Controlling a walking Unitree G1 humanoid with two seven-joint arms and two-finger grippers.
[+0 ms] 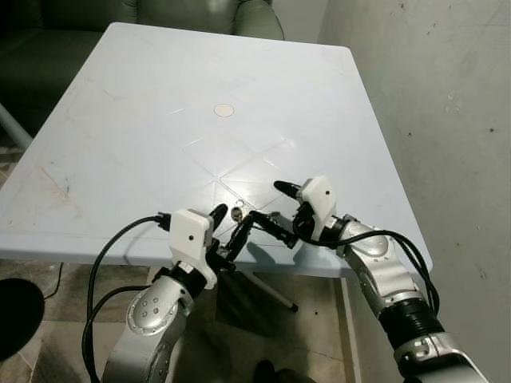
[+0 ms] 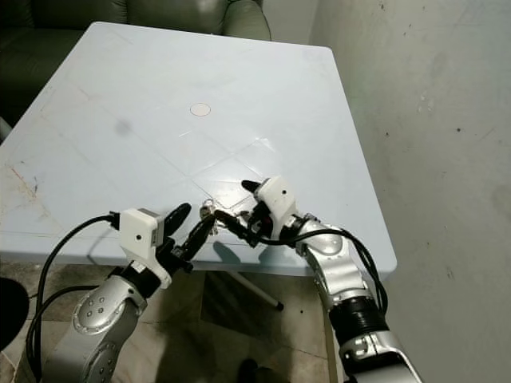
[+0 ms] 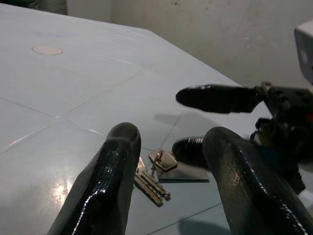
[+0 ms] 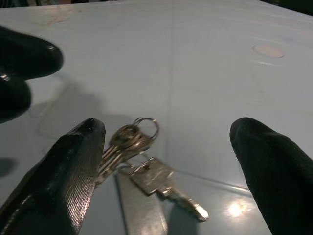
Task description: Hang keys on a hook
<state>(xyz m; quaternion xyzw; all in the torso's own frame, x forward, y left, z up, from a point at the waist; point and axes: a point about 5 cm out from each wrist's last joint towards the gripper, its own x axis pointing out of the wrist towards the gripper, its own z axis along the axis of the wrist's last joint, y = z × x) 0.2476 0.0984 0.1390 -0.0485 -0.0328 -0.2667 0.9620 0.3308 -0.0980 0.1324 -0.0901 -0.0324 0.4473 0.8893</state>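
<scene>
right wrist view: keys [image 4: 146, 166] lie flat, blades splayed across table [image 4: 205, 73].

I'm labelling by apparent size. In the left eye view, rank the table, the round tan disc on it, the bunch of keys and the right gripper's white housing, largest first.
1. table
2. right gripper's white housing
3. and 4. bunch of keys and round tan disc: both tiny, too alike to rank.

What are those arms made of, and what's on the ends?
Both arms are silver metal with black joints and loose black cables. Each carries a white plastic block at the wrist. The left end effector and right end effector each have two long, glossy black fingers.
</scene>
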